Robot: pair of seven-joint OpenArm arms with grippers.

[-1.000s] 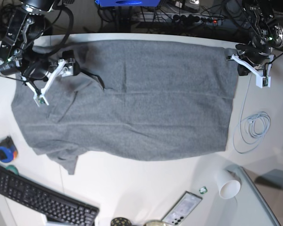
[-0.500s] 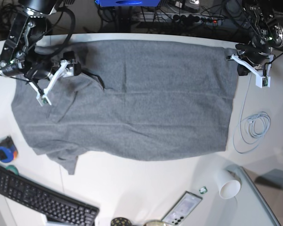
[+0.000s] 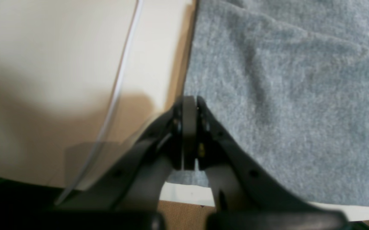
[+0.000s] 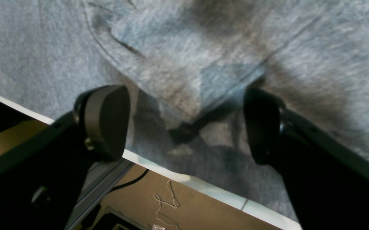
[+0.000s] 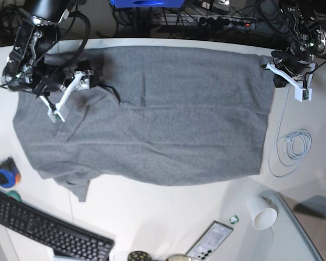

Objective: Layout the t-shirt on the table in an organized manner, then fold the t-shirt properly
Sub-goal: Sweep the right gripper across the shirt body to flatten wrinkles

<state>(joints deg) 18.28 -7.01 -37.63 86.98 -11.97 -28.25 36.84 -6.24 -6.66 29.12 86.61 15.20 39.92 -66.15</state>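
Grey cotton t-shirt [image 5: 152, 114] lies spread across the far half of the white table [image 5: 168, 217], reaching its far edge. The right gripper [image 4: 184, 124] hovers over the cloth near the far left corner, jaws spread wide. The left gripper [image 3: 189, 105] is pressed together, pinching the t-shirt's edge at the far right corner.

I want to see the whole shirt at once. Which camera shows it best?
The base view: the whole t-shirt lies spread across the table, sleeves and edges visible. The left wrist view shows only one grey edge beside the shut left gripper. The right wrist view shows mostly wrinkled fabric under the open right gripper.
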